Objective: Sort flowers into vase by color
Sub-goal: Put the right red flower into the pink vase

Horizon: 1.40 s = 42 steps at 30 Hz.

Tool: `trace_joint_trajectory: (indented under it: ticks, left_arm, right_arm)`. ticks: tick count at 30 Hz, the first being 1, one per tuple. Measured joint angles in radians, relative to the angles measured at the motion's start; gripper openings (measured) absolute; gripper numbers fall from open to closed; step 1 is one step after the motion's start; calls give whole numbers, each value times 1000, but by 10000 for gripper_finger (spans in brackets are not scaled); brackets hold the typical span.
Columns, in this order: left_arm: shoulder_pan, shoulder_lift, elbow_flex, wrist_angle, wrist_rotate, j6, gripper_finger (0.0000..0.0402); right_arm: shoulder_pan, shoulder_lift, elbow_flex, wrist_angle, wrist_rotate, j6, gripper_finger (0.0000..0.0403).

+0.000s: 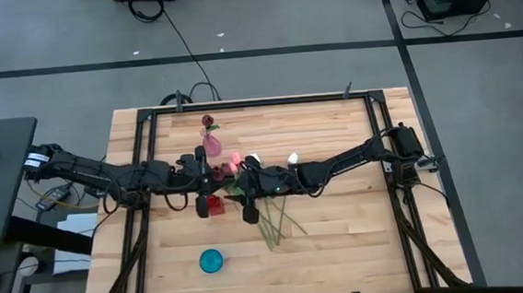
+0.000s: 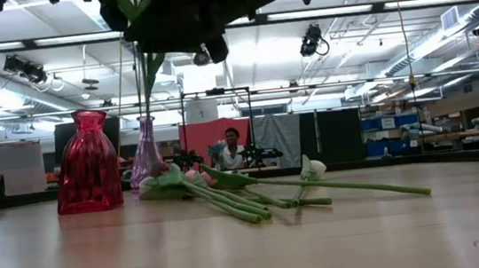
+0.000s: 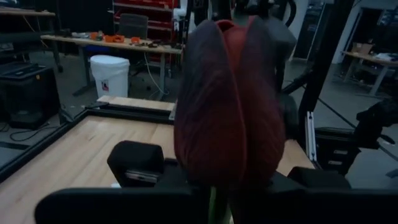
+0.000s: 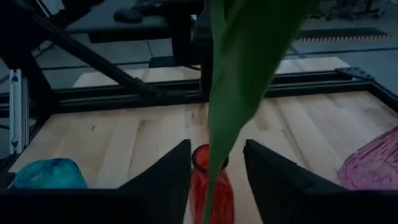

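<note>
Across the pale wooden table [image 1: 343, 252], framed by dark rails, three vases are standing: red vase [image 2: 87, 162], pink vase [image 2: 145, 153] just beyond it, teal vase [image 1: 211, 260] well apart near the front edge. Behind, a workshop room is showing under ceiling light strips, with a person [image 2: 232, 149] sitting far back.

Loose flowers [image 2: 255, 195] are lying in a heap on the wood beside the pink vase, stems fanning toward the front. One dark flower [image 1: 208, 122] is standing in the pink vase.

Left gripper [image 1: 203, 204] is hovering above the red vase, fingers clamped on a maroon tulip [image 3: 227, 106], head upright.

Right gripper [image 1: 250, 209] is hanging just beside it, fingers [image 4: 158, 180] standing apart either side of the tulip's green leaf [image 4: 239, 81], above the red vase's mouth.
</note>
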State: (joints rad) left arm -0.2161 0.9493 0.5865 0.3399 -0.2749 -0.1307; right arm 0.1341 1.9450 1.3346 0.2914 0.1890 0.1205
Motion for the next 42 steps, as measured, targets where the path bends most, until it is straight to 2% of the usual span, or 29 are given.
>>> trace_joint_trajectory:
  ticks: [6,11,15,18,25,29,36,42]
  left_arm:
    - [-1,0,0,-3,2,-3,53]
    - [-1,0,0,-40,8,-4,119]
    - [-2,-5,-1,-109,8,-4,179]
    - [-2,-24,-1,-173,-3,-9,205]
    - [-3,-166,-2,-358,-47,-39,213]
    - [-43,-259,-8,-410,-90,-62,213]
    - [-127,-291,-146,-297,-228,-113,214]
    - [-170,-300,-243,-154,-232,-143,214]
  right_arm:
    - [-5,1,0,-35,0,18,66]
    - [-11,1,0,-62,0,44,12]
    - [-16,0,0,-64,2,61,15]
    - [-18,-8,0,-74,2,70,20]
    - [-16,-83,0,-174,52,53,13]
    - [-16,-124,0,-158,53,-2,17]
    - [-32,-155,0,-150,44,-97,19]
    - [-120,-249,0,-172,-99,-97,19]
